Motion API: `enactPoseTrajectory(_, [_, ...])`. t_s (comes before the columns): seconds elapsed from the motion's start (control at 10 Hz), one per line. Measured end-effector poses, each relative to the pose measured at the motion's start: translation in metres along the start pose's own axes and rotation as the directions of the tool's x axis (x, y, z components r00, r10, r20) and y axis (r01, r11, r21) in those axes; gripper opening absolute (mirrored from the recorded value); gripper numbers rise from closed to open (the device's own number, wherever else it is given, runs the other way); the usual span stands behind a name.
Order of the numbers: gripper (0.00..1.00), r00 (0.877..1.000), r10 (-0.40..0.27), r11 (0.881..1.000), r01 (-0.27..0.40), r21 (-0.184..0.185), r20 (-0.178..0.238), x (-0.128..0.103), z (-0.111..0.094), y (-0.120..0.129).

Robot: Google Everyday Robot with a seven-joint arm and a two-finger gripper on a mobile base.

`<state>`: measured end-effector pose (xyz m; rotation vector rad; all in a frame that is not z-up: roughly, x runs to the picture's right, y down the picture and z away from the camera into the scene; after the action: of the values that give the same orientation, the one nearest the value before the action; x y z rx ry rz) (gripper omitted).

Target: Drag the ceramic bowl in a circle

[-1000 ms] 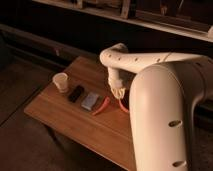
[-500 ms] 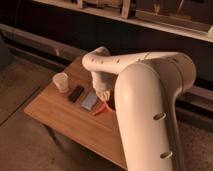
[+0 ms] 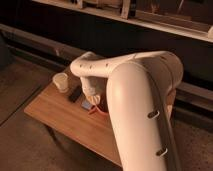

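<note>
The gripper (image 3: 96, 103) hangs low over the middle of the wooden desk (image 3: 52, 114). It sits at the end of a thick white arm (image 3: 135, 100) that rises from the lower right, bends at a broad elbow and reaches left before dropping at the wrist. The wrist and the arm's bulk cover most of the gripper, but its fingers show together below the wrist, though I cannot tell whether they are clamped on anything.

The bowl (image 3: 102, 113) sits directly below the gripper, a little toward the arm's big upper link. Only a thin curved piece of its orange-red rim shows; the remainder is hidden behind the arm. Whether the gripper touches the bowl cannot be told either.

Four other things lie in a slanting row that runs away from the gripper toward the desk's far left corner, as the camera view has it. Just beside the gripper lies an orange-red strip, then a pale flat item (image 3: 86, 105). Next to that, a little farther from the gripper, lies a dark flat item (image 3: 75, 94). Last comes a white cup (image 3: 61, 82), standing upright near the corner and well apart from the gripper.

Beyond the desk's left edge, far from the gripper, is a dim floor (image 3: 20, 87). High above and behind the gripper, a pale shelf (image 3: 150, 19) runs along a dark wall.
</note>
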<state>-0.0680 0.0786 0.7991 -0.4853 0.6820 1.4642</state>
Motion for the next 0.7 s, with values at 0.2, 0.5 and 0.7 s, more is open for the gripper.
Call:
enactPoseTrajectory(0.2, [0.0, 0.999, -0.024, 1.0, 0.024, -0.019, 0.025, 0.015, -0.007, 0.013])
enactPoseTrajectory(0.5, [0.0, 0.999, -0.023, 0.999, 0.024, -0.023, 0.035, 0.053, -0.009, 0.008])
enactPoseTrajectory(0.7, [0.0, 0.999, 0.033, 0.999, -0.033, -0.002, 0.006, 0.079, 0.001, -0.024])
